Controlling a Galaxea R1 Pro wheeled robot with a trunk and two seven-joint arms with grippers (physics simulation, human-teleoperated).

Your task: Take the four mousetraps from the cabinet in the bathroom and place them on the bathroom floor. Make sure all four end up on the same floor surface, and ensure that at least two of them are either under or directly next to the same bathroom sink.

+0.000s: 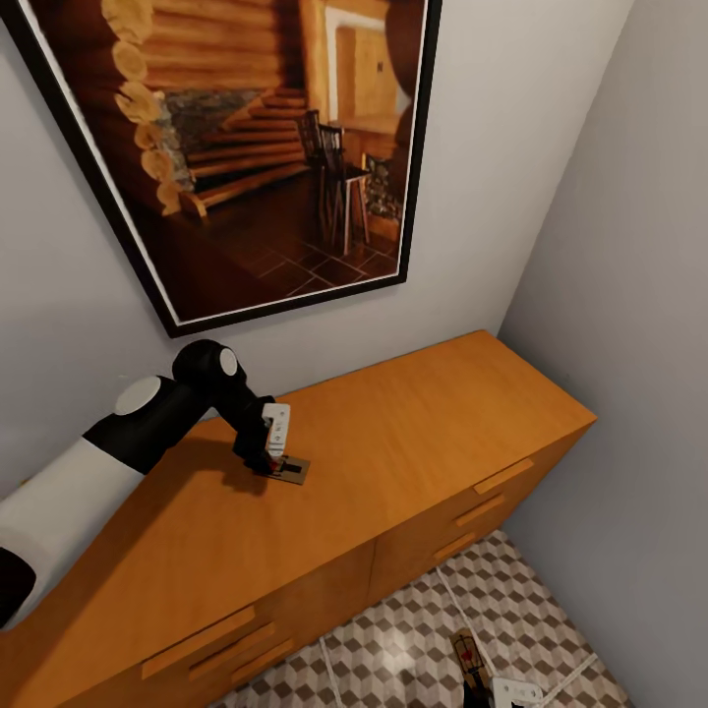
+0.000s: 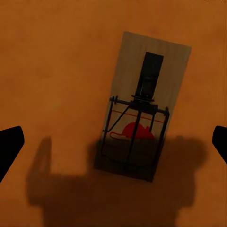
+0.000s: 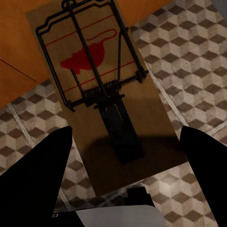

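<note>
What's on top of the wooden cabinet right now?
One mousetrap lies flat on the cabinet top, under the open left gripper. The arm hides part of the top.

One trap on the cabinet, one down by the floor

A mousetrap (image 1: 291, 471) lies flat on the cabinet (image 1: 413, 433) top, left of centre, with the left gripper (image 1: 267, 460) just above it. A framed picture (image 1: 246, 147) hangs on the wall behind. The second mousetrap (image 3: 101, 94) sits between the right gripper's fingers (image 3: 40, 172), over the bathroom floor (image 1: 413, 629) before the cabinet.
</note>
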